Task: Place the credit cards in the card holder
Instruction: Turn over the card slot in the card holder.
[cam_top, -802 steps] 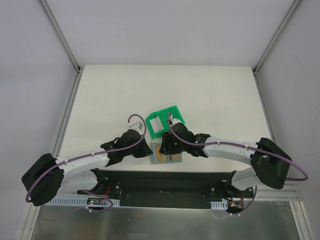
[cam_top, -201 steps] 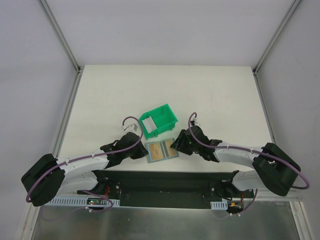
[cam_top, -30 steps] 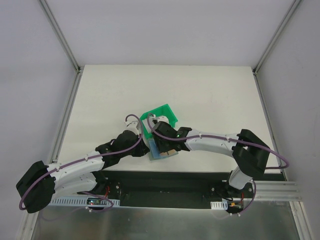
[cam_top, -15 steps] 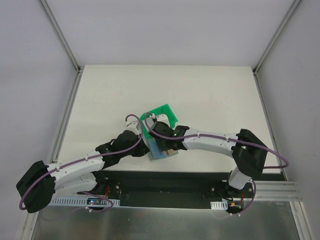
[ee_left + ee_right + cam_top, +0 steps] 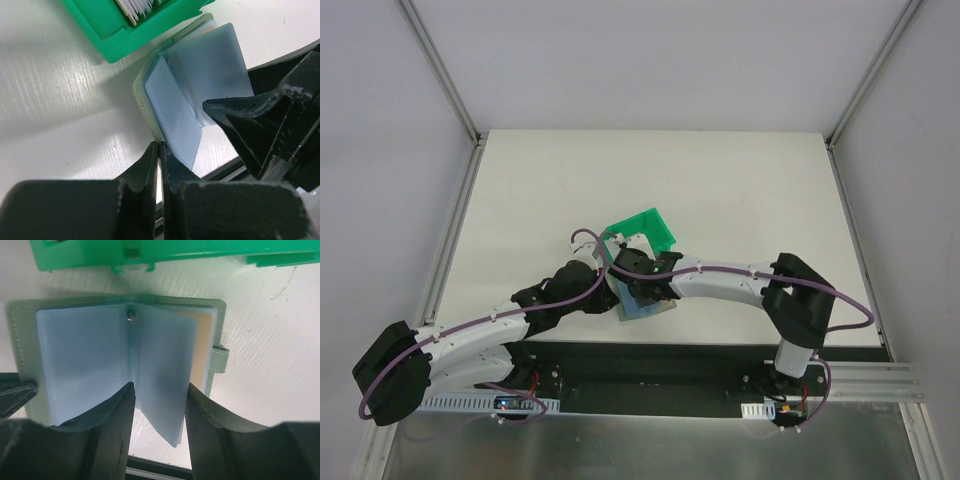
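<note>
Clamps left pincer (image 5: 159, 146) shut on the edge of the wallet (image 5: 85, 355) — right pincer (image 5: 160, 387) spread, straddling a clear sleeve (image 5: 160, 360). Holds wallet open on the table (image 5: 50, 100), just beside the green bin (image 5: 107, 30); shows a tan card (image 5: 202, 347) in one pocket — pale cards (image 5: 136, 6) in the green bin.

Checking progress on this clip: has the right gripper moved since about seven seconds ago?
Yes. Against the table, the right gripper has turned, but its fingertips have barely shifted and are still over the card holder.

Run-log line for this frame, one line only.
left hand shut on card holder edge | right hand open, straddling clear pocket leaf | tan card in right pocket | cards in green bin
</note>
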Motion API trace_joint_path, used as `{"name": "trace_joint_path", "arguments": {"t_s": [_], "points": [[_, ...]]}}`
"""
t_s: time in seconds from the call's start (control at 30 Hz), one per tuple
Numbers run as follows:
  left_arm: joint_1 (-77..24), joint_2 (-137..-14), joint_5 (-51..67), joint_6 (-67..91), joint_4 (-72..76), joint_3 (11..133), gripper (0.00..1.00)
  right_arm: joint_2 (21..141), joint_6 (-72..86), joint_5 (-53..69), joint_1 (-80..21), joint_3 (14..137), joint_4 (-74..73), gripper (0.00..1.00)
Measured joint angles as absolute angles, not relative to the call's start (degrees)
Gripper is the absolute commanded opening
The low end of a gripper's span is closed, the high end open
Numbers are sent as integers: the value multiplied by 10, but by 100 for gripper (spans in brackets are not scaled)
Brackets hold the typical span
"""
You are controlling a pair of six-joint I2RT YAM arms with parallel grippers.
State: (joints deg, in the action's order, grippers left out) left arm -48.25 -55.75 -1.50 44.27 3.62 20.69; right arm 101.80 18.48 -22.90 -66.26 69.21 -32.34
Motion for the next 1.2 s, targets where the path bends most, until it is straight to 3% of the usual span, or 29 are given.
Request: {"name": "trace_joint_path", "arguments": {"t_s": [0.37, 0.67, 1.2], "points": [[-482, -557, -15, 443, 36, 207, 0, 998, 172, -193, -670, 677, -279, 49], [-482, -557, -15, 443, 36, 207, 0, 934, 163, -90, -670, 620, -164, 51], [-482, -557, -15, 443, 36, 207, 0, 940, 171, -91, -661, 602, -149, 49]]}}
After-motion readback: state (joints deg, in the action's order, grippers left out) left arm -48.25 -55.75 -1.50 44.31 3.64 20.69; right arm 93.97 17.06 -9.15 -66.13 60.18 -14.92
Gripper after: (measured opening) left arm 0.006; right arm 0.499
